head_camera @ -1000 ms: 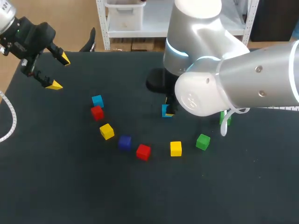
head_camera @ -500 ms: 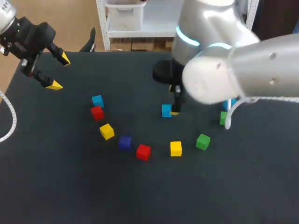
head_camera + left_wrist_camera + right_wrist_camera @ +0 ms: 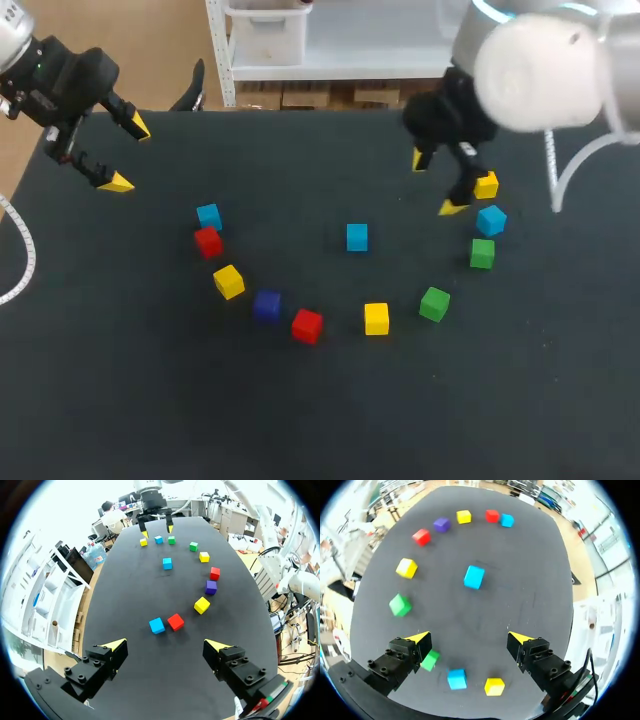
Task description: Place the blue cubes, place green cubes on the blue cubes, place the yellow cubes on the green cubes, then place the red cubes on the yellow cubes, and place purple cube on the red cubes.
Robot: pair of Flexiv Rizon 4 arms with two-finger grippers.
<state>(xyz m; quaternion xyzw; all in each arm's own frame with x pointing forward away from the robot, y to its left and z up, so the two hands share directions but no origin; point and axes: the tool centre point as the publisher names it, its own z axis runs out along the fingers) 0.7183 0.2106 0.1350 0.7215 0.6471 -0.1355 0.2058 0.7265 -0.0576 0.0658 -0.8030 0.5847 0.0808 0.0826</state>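
Note:
A blue cube (image 3: 357,237) (image 3: 474,577) stands alone mid-table, ahead of my open right gripper (image 3: 435,183) (image 3: 469,637), which hovers empty at the back right. Under that gripper lie a yellow cube (image 3: 486,185), a blue cube (image 3: 491,220) and a green cube (image 3: 482,253). An arc continues with a green cube (image 3: 434,303), yellow (image 3: 376,318), red (image 3: 307,325), purple (image 3: 266,305), yellow (image 3: 229,281), red (image 3: 208,241) and blue (image 3: 209,216). My left gripper (image 3: 127,154) (image 3: 165,644) hangs open and empty at the far left corner, well apart from the cubes.
The dark table (image 3: 150,400) has bare room in front of the arc and around the middle blue cube. A white cable (image 3: 22,250) curls at the left edge.
My right gripper has opened, left the blue cube standing mid-table, and risen and swung to the back right. The left arm has not moved.

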